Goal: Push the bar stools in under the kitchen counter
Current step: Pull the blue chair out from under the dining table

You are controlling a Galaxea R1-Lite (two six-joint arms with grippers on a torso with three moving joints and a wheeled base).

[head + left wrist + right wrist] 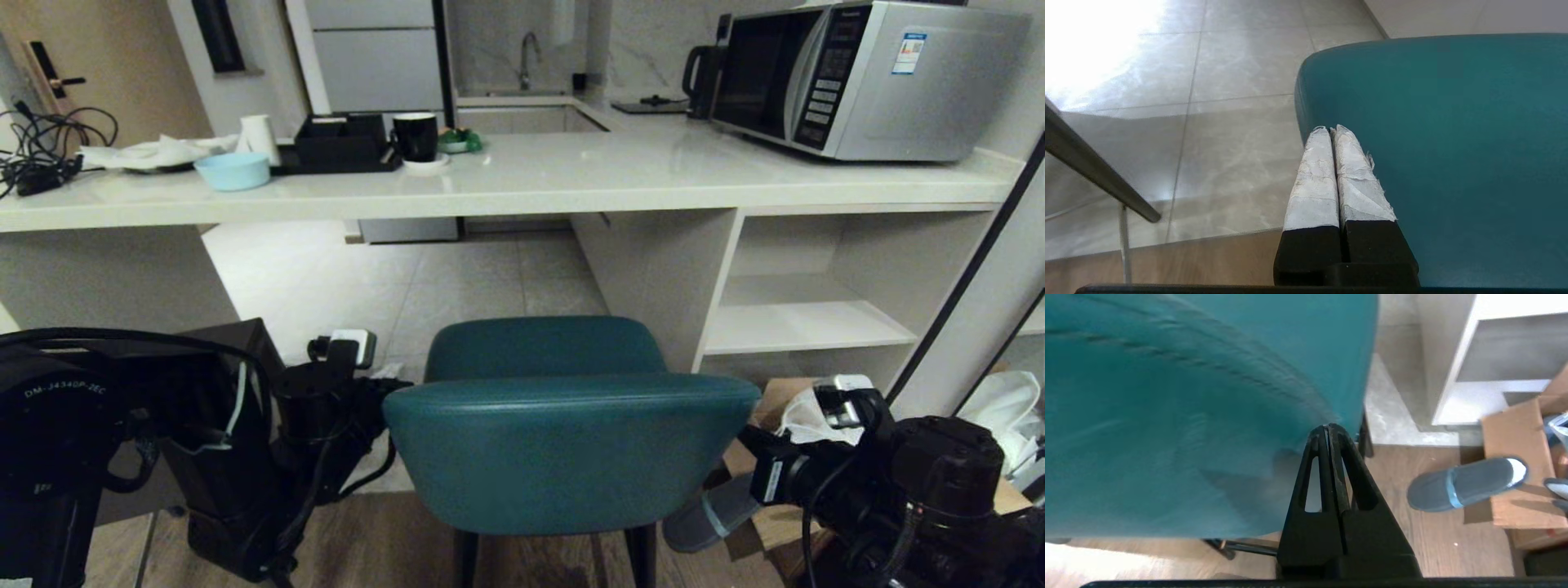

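the kitchen counter point(506, 184) runs long, left to right, across the back, open shelves at its right end. teal bar stool point(563, 441) stands just short of it, curved back toward the robot, seat facing the counter (only this stool is clear). left gripper point(1330, 130) closed, tips at the back's edge; right gripper point(1327, 428) closed too. left arm housing reads "dm-j4340p-2ec".

Silver microwave point(857, 77) on right, black mug point(415, 135), pale blue bowl point(233, 171) — grey slipper point(1466, 484) beside cardboard box point(1515, 465), wood floor.
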